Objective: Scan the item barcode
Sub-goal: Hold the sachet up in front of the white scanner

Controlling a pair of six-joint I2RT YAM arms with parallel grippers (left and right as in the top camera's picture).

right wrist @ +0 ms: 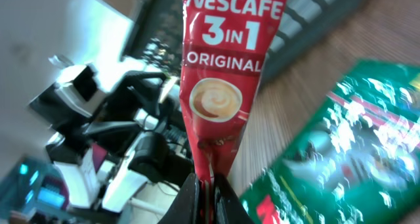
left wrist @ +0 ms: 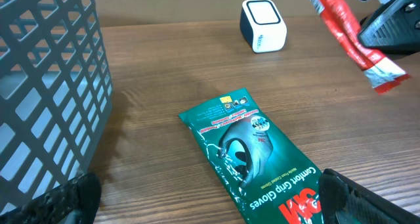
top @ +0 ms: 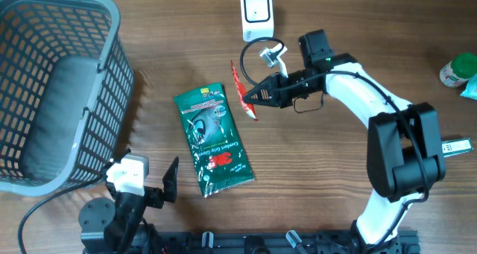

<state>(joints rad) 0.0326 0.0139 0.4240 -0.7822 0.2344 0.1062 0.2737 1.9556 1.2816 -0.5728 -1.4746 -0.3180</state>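
A red Nescafe 3 in 1 sachet (top: 242,90) hangs above the table, pinched near its middle by my right gripper (top: 252,97); the right wrist view shows the sachet (right wrist: 226,73) rising from the shut jaws (right wrist: 205,184). The white barcode scanner (top: 256,14) stands at the back of the table, beyond the sachet. From the left wrist view the sachet (left wrist: 351,43) is in the air at upper right and the scanner (left wrist: 264,25) sits behind. My left gripper (top: 149,179) is open near the front edge, its fingertips (left wrist: 62,201) wide apart with nothing between them.
A green pack of Comfort Grip gloves (top: 213,138) lies flat mid-table. A grey plastic basket (top: 56,90) fills the left side. A green-capped item (top: 458,69) sits at the far right edge.
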